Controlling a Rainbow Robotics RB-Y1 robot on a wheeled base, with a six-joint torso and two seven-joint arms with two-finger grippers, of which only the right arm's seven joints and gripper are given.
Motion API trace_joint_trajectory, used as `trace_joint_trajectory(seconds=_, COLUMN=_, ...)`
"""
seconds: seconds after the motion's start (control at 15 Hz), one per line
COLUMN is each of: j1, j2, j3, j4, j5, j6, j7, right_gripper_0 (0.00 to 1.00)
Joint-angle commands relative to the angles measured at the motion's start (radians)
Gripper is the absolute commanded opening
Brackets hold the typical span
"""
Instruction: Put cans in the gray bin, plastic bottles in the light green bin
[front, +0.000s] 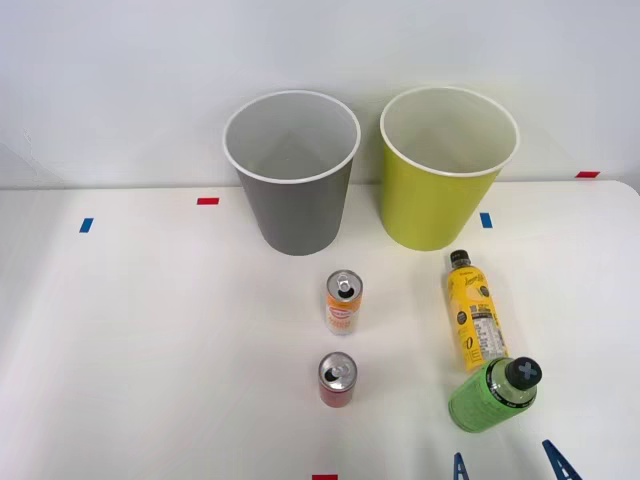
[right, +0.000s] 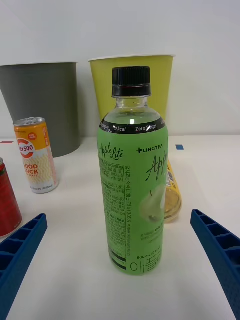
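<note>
- Lining up on the green bottle (front: 492, 394), we have the tool (front: 505, 466) at the bottom right of the front view with its blue fingers (right: 220, 252) spread wide and nothing between them.
- The green bottle stands upright at the lower right of the surface (front: 150, 330), its black cap toward us; in the wrist view it sits centred between the two fingers, touching neither.
- The yellow bottle (front: 474, 311) lies on its side just behind it, reaching toward the green bin (front: 447, 165) at the upper right.
- Risk one, as we judge it: the bottle is tall and narrow, so a finger that meets it first on one side could tip it onto the yellow bottle.
- Risk two: pushing too deep could nudge the yellow bottle and roll it away.
- Risk three: a grip near the cap could let the body swing or slip during the lift to the bin.
- The orange can (front: 343, 301) and red can (front: 336, 379) stand mid-frame, well apart from the bottle; a wide sweep toward the left could still clip the red one.
- The gray bin (front: 292, 170) stands beside the green bin, so a sloppy carry could drop the bottle in the wrong one.
</note>
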Motion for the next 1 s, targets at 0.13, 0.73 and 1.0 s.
trace_joint_trajectory(seconds=0.13, j1=0.0, j2=0.0, j3=0.0, j4=0.0, j5=0.0, j6=0.0, j7=0.0, right_gripper_0=1.0)
trace_joint_trajectory(seconds=0.73, j1=0.0, j2=0.0, j3=0.0, j4=0.0, j5=0.0, j6=0.0, j7=0.0, right_gripper_0=1.0)
trace_joint_trajectory(seconds=1.0, j1=0.0, j2=0.0, j3=0.0, j4=0.0, j5=0.0, j6=0.0, j7=0.0, right_gripper_0=1.0)
